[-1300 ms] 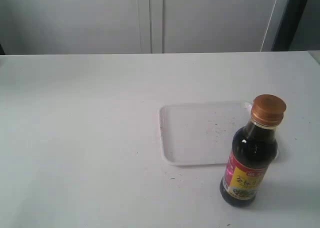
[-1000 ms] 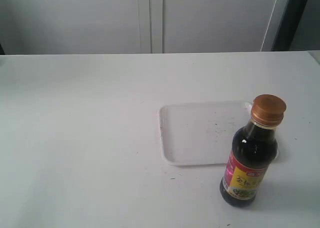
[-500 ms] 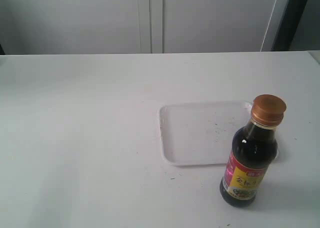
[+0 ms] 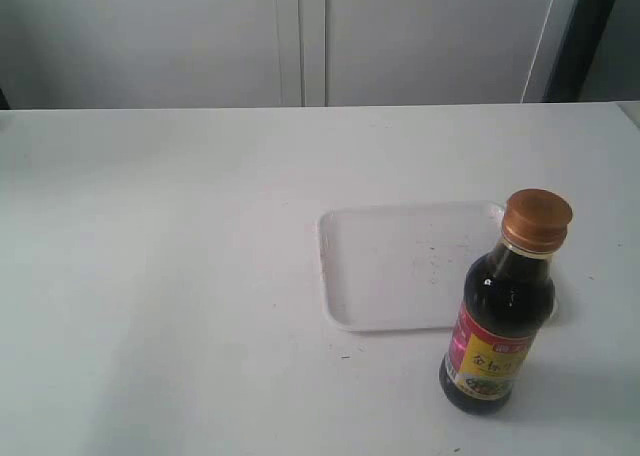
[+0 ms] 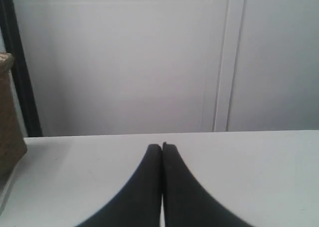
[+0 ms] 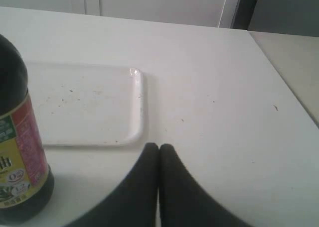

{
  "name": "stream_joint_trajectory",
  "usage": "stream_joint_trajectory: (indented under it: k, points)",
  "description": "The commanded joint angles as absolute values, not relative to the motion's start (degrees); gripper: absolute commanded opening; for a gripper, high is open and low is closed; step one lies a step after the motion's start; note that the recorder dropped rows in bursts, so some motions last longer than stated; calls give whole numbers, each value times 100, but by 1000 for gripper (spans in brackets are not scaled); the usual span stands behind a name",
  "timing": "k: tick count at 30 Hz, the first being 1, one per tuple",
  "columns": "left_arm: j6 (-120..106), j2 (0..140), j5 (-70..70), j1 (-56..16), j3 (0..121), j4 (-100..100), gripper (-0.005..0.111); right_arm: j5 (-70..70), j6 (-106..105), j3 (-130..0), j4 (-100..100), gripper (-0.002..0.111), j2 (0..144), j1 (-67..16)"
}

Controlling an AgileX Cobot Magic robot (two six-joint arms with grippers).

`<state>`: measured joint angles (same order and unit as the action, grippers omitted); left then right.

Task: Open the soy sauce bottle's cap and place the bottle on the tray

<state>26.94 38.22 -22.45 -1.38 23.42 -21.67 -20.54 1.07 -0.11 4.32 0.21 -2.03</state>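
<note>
Evidently nothing on the surface has moved across the last second or so: in the exterior view the soy sauce bottle stands upright in the same spot on the white surface, its cap shut on top, and the tray lies where it was, bare inside apart from a few dark specks. The bottle is off the tray, just beside its near right corner and partly in front of it in this view, so neither part of the task is done yet. No arm shows in the exterior view. The left claw has its dark fingers pressed together and holds nothing; its camera looks over bare surface toward a pale wall, with the bottle not in sight. The right claw is likewise closed and empty, hanging low over the surface near the tray's corner, with the bottle close at one side of it. I judge this to be the very start: the left arm has just risen, the right arm sits idle, and the right claw, being nearer, would have to open before it could take the bottle
</note>
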Motion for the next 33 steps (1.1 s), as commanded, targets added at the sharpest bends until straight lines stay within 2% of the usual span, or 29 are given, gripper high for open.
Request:
stream_joint_trajectory:
  k: [1, 10, 33]
  points:
    - [3534, 4362, -2937, -126, 2549, -3133, 0, -2013, 132, 0, 447, 0, 0, -226]
    - [4500, 5208, -3928, -126, 2891, -4433, 0, -2013, 132, 0, 447, 0, 0, -226]
    - [5021, 6180, -5762, -179, 2938, -5834, 0, -2013, 132, 0, 447, 0, 0, -226]
